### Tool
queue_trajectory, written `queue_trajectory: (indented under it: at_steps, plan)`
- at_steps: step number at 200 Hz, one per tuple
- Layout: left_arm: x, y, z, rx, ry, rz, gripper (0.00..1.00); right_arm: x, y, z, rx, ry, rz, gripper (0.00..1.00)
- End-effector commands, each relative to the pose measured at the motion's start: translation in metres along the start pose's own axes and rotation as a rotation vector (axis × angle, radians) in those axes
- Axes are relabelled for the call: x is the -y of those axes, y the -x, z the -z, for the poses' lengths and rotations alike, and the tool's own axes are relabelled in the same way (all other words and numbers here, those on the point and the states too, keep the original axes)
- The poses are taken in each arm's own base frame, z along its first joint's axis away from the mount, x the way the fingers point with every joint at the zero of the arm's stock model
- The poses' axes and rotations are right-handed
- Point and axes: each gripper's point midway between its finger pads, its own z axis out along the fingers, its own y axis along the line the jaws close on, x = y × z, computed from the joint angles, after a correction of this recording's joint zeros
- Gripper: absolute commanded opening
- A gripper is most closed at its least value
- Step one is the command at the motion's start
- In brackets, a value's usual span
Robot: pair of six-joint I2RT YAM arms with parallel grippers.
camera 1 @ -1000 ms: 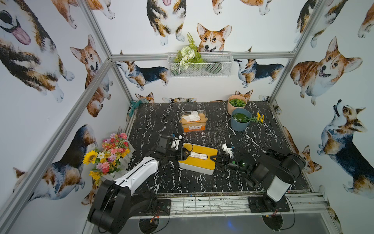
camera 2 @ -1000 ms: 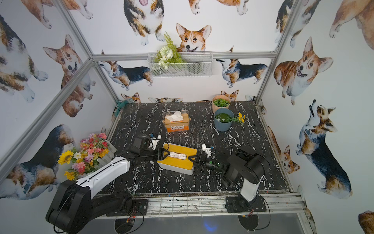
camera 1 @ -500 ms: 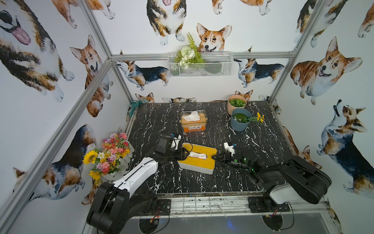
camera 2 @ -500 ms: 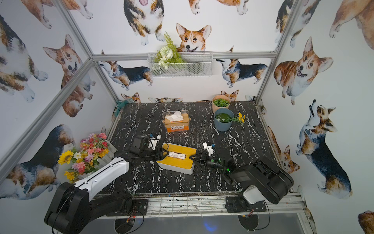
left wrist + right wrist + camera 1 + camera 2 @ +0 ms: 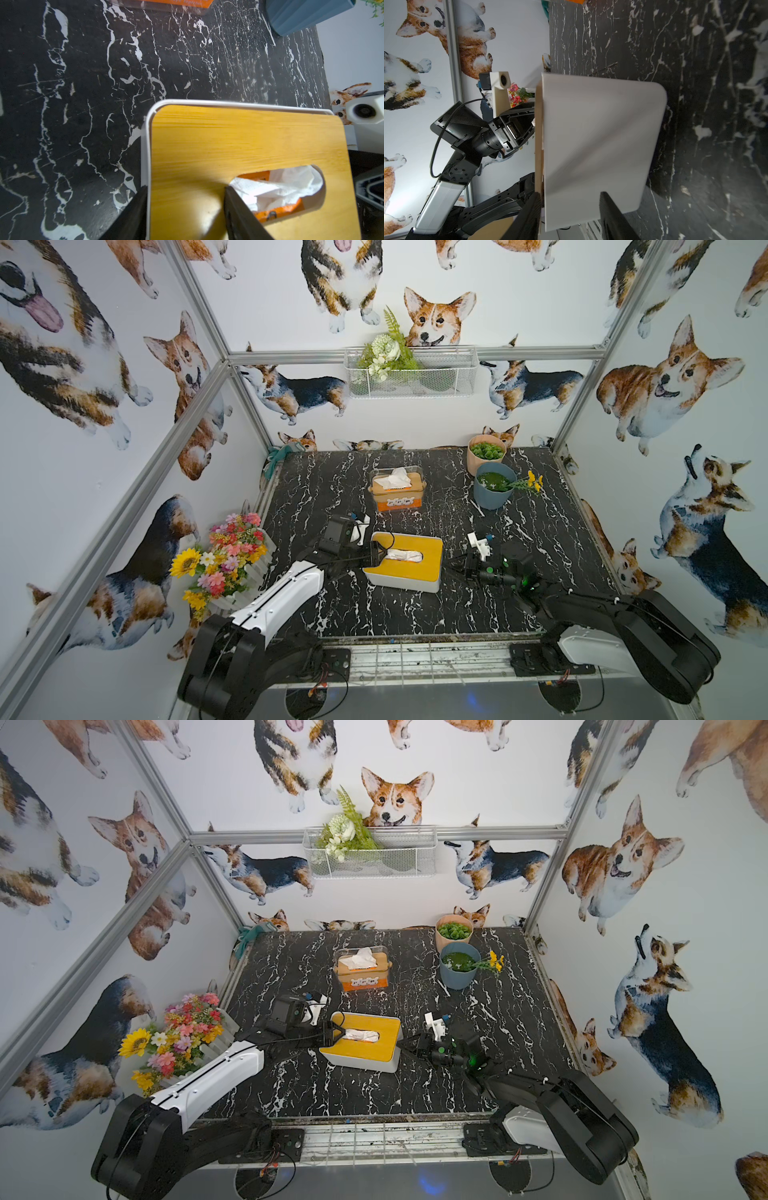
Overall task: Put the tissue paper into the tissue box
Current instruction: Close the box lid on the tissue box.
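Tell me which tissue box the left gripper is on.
The near box, white with a yellow lid: the left gripper straddles its lid's end at the slot. The orange box farther back stands untouched.

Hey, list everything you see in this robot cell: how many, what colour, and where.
tissue box: one, white with a yellow wooden lid, front centre of the table
tissue paper: one, white, in the lid's slot
tissue pack: one, orange in a clear case, behind the tissue box
pink pot: one, with greenery, back of the table
blue pot: one, with greenery and yellow flowers, just in front of the pink pot
flower planter: one, mixed colours, beside the left arm
wire basket: one, white, on the back wall
table: one, black marble
left tool: one, black, jaws astride the lid's end
right tool: one, black, open, just off the box's right end
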Motion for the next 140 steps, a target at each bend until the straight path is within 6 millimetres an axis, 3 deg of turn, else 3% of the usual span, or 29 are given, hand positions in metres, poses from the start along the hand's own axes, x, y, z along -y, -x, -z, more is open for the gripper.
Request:
queue_trajectory:
  at_steps: [1,29,88,140]
  plan:
    - [0.005,0.0,0.002,-0.015,-0.018,0.016,0.35,-0.007,0.0,-0.003,-0.014,0.023,0.023,0.49]
    - [0.009,0.005,0.006,-0.011,-0.024,0.009,0.4,-0.013,0.003,-0.006,-0.014,0.039,0.033,0.49]
    - [0.019,0.019,0.021,0.034,-0.024,-0.018,0.59,-0.005,0.006,-0.005,0.004,-0.024,0.053,0.49]
    - [0.009,0.007,0.012,0.005,-0.004,-0.012,0.64,0.002,0.006,-0.004,0.007,-0.053,0.052,0.5]
